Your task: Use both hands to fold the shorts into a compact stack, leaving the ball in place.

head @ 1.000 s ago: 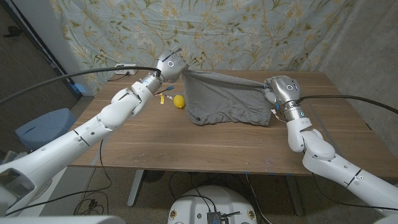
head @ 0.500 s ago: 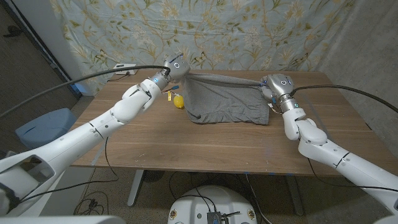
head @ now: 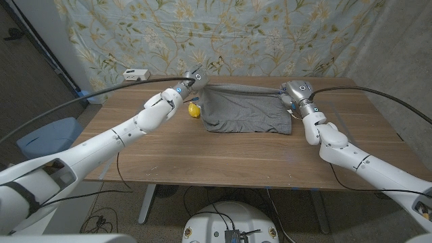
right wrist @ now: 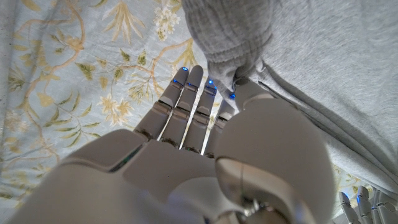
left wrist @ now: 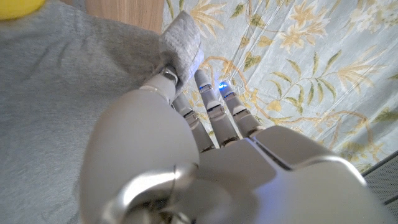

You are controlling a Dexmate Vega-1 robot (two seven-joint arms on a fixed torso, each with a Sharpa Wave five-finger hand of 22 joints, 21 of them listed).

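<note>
Stretching between your two hands, the shorts [head: 246,111] are soft grey knit with a ribbed waistband, spread as a wide rumpled sheet over the far half of the table [head: 223,158]; the lower hem lies on the wood while the top edge is pulled taut. Your left hand [head: 196,78] pinches the shorts' left waistband corner, thumb against fingers, with the cloth bunched at the fingertips. Your right hand [head: 291,91] grips the shorts' right corner the same way, a gathered knob of ribbed fabric caught between thumb and fingers. The ball [head: 194,110], small, yellow and smooth, sits on the table just beside the shorts' left edge. A pale leafy cloth [head: 223,34] hangs behind the shorts.
</note>
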